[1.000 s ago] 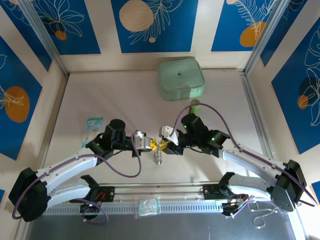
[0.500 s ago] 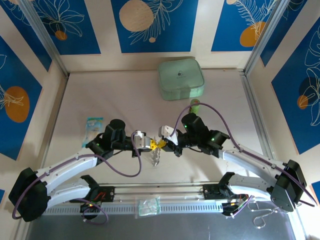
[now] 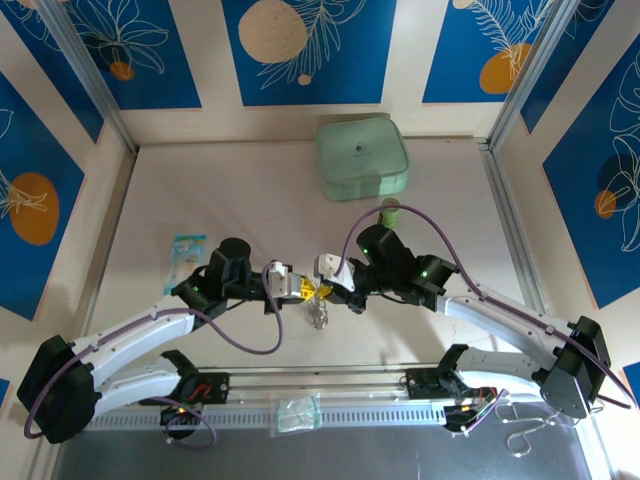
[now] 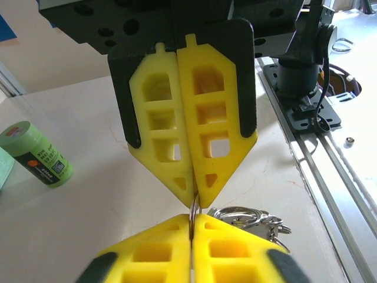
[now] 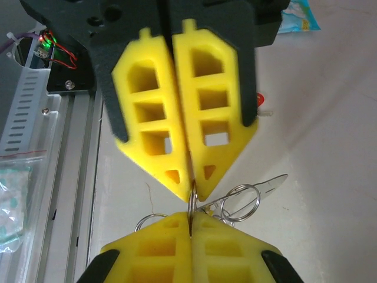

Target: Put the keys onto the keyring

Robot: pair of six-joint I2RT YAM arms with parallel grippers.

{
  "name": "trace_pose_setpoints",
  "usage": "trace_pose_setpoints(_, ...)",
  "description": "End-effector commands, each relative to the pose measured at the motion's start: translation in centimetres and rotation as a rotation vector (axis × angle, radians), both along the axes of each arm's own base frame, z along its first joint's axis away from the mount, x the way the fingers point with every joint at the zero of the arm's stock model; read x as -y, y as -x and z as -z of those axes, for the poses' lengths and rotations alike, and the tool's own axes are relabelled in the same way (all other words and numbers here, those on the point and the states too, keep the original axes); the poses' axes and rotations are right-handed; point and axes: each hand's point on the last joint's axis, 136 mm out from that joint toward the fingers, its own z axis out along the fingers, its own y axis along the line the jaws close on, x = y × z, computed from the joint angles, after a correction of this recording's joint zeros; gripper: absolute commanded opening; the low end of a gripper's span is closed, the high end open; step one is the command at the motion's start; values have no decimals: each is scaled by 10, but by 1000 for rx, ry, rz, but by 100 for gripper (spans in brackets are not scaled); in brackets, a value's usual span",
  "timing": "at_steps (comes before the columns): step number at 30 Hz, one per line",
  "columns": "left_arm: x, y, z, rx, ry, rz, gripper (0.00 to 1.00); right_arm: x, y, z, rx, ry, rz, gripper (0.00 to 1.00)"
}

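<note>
My left gripper [image 3: 303, 290] and right gripper [image 3: 331, 291] meet tip to tip at the table's middle. Both are shut on the same thin wire loop of the keyring [image 4: 194, 207], which shows edge-on between the two pairs of yellow fingers. In the left wrist view my own gripper [image 4: 191, 219] is at the bottom, and more silvery rings and links [image 4: 254, 218] hang to the right. In the right wrist view my own gripper [image 5: 189, 219] pinches the keyring [image 5: 191, 203]. A silvery key blade [image 5: 270, 184] sticks out beside a round ring [image 5: 241, 202]. The keys' coloured heads are hidden.
A pale green square case [image 3: 362, 158] lies at the back, with a green cylinder [image 3: 390, 211] just in front of it. A blue packet [image 3: 187, 249] lies at the left. A clear bag [image 3: 298, 412] rests on the front rail [image 3: 400, 415].
The right gripper has shut on the ring opposite the left gripper, and its arm has shifted slightly left. The hanging rings have moved a little with it.
</note>
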Motion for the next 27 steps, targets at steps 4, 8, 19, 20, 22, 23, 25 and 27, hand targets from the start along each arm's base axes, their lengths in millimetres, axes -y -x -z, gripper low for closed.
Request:
trace_pose_setpoints(4, 4, 2, -7, 7, 1, 28, 0, -11, 6, -11, 6, -27, -40, 0)
trace_pose_setpoints(8, 3, 3, -8, 13, 4, 32, 0, -7, 3, -15, 4, -80, -13, 0)
trace_pose_setpoints(19, 2, 5, -26, 21, 97, 24, 0, 35, -18, 2, 45, -180, 233, 39)
trace_pose_setpoints(20, 3, 4, -28, 8, 111, 24, 0, 39, -19, 5, 48, -185, 263, 39)
trace_pose_setpoints(22, 4, 2, -33, -16, 142, 30, 0, 45, -21, 9, 47, -200, 310, 39)
trace_pose_setpoints(23, 5, 1, -35, -31, 158, 34, 0, 47, -21, 10, 42, -210, 328, 39)
trace_pose_setpoints(25, 5, -1, -39, -57, 183, 38, 0, 51, -21, 12, 30, -227, 361, 39)
trace_pose_setpoints(27, 4, -2, -42, -72, 203, 48, 0, 55, -21, 15, 18, -227, 383, 39)
